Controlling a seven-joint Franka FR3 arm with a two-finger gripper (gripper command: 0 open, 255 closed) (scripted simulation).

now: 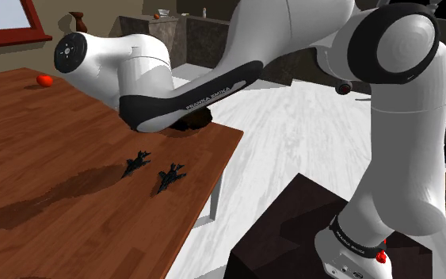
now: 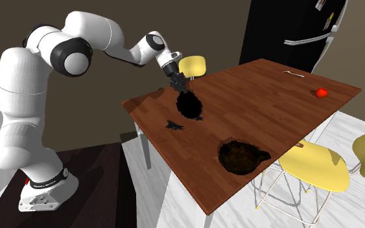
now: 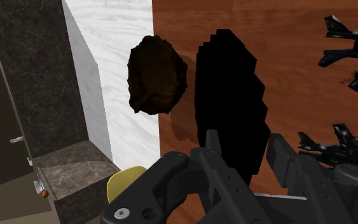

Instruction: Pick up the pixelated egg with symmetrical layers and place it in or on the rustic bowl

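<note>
Pixelated egg (image 3: 228,95): solid black, stepped outline, held up in the gripper above the brown wooden table (image 2: 271,103).

Gripper (image 2: 178,84): in the second exterior view it hangs at 11 o'clock from the egg, just above it. In the wrist view the fingers (image 3: 213,153) stand spread, and the egg's near end shows in the gap between them. They hold the egg, but the black-on-black overlap makes that hard to see.

Rough dark brown lump (image 3: 157,75): the bowl itself, at the table edge. In the shoulder view it sits under the forearm.

Bowl (image 2: 239,155): dark brown and coarse. In the second exterior view it lies between 4 and 5 o'clock from the egg, well apart from it, near the table edge by a yellow chair (image 2: 317,165).

Two black toy jets (image 1: 136,162): side by side on the table, at 8 o'clock from the lump in the shoulder view and 7 o'clock from the egg in the second exterior view.

Red round fruit (image 2: 321,92): at 3 o'clock from the egg, at the table's far end.
</note>
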